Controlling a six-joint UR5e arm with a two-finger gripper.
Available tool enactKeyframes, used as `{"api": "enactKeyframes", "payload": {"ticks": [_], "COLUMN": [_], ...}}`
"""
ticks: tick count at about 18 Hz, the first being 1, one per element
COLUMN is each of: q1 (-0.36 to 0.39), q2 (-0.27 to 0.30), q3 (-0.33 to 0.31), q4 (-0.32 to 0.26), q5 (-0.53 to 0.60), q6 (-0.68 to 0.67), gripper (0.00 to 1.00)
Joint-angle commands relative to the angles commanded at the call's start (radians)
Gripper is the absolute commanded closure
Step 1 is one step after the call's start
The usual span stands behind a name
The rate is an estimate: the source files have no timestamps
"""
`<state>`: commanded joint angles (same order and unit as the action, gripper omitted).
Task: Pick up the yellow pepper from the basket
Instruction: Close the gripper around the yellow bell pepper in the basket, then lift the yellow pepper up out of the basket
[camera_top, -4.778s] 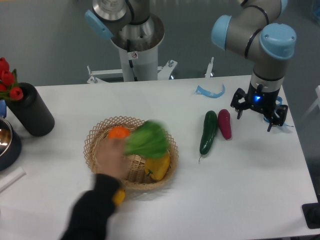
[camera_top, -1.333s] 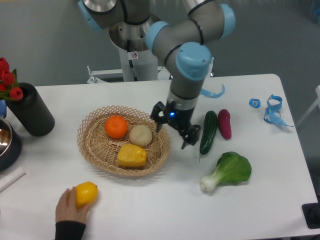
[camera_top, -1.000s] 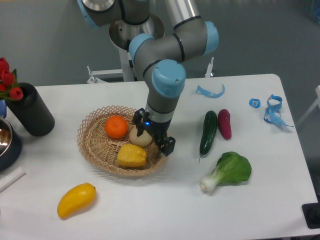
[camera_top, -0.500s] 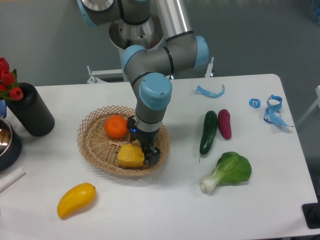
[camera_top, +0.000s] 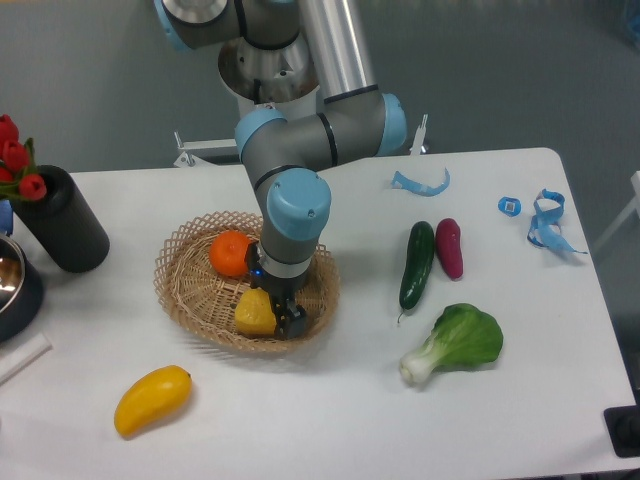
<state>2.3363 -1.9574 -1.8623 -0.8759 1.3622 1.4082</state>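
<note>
One end effector (camera_top: 272, 308) over yellow pepper (camera_top: 252, 314), in basket (camera_top: 190, 300), grip unclear

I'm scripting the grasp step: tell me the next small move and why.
Probably close the end effector on the blocky yellow pepper. It is already down in the round woven wicker basket, with its fingers right at the pepper's right side. Whether they straddle it is hidden by the wrist, so close gently.

A flat white rectangular counter (camera_top: 520, 400) with rounded corners stands before a plain grey-blue wall (camera_top: 100, 80), evenly lit.
</note>
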Motion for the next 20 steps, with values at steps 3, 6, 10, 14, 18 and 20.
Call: {"api": "enactKeyframes", "payload": {"ticks": [3,6,10,14,18,20], "q1": [0.002,0.015,0.055,0.130,0.241,0.277], "q2": [0.018,0.048,0.129,0.199,0.201,0.187], "q3": [0.006,0.015,0.023,0.035,0.083,0.123], "q4": [-0.002,-0.017,-0.069,-0.133,-0.153,-0.149], "q5": [0.000,-0.011,-0.026,-0.018,-0.018,-0.017], "q6": [-0.005,-0.047,-0.117,-0.189,-0.190,-0.187], "gripper": [0.80,0.81,0.80,0.77,0.77,0.76]}}
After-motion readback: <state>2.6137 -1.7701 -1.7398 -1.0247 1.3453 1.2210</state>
